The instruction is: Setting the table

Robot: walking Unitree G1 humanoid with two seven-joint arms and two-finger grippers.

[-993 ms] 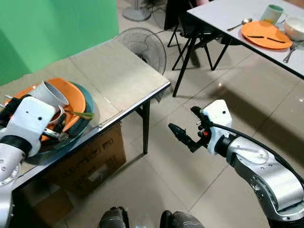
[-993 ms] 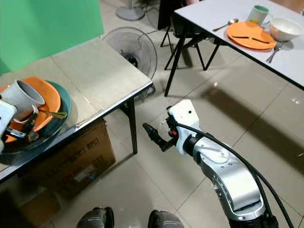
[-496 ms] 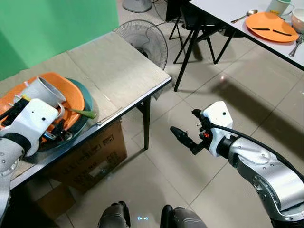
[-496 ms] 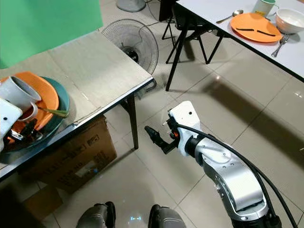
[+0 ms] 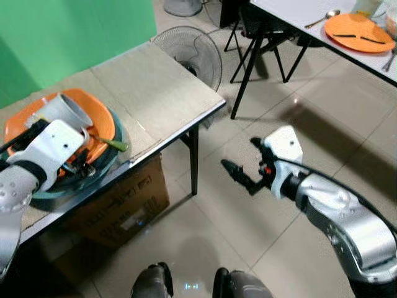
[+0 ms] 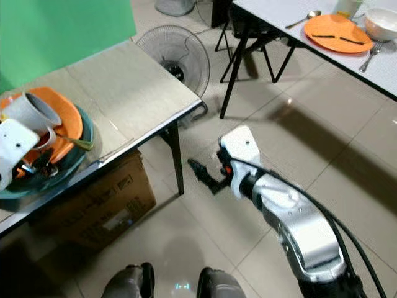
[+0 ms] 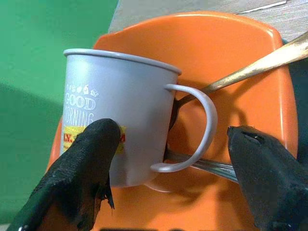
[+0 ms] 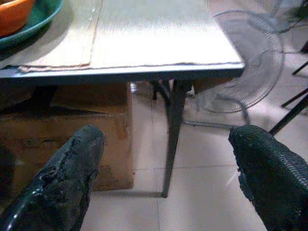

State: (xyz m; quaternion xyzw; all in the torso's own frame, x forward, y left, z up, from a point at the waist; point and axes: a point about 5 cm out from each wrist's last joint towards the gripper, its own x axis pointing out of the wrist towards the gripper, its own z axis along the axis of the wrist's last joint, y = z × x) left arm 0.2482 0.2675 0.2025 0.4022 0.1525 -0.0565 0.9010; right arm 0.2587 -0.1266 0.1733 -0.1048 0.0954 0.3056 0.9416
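Note:
A grey mug point(image 7: 115, 115) lies tilted on an orange plate point(image 5: 96, 118), which rests in a teal plate point(image 5: 116, 146) on the near table point(image 5: 155, 87). Metal cutlery point(image 7: 250, 67) lies under the mug. My left gripper point(image 7: 173, 144) is open, one finger point(image 7: 82, 168) against the mug's printed side, the other finger point(image 7: 269, 178) beyond the handle. My right gripper point(image 5: 243, 160) hangs open over the floor, right of the table, holding nothing. On the far white table point(image 5: 298, 15) sit another orange plate point(image 5: 358, 31) with chopsticks and a spoon point(image 5: 324, 17).
A standing fan point(image 5: 189, 49) is beside the near table's far corner. A cardboard box point(image 5: 118, 205) sits under the table. Black chair legs point(image 5: 260, 43) stand by the far table. Tiled floor point(image 5: 310, 112) lies between the tables. My feet point(image 5: 186, 287) show at the bottom.
The head camera has shifted, sliding the far table toward the upper right. My left gripper has crept closer around the mug. The right arm holds much the same pose.

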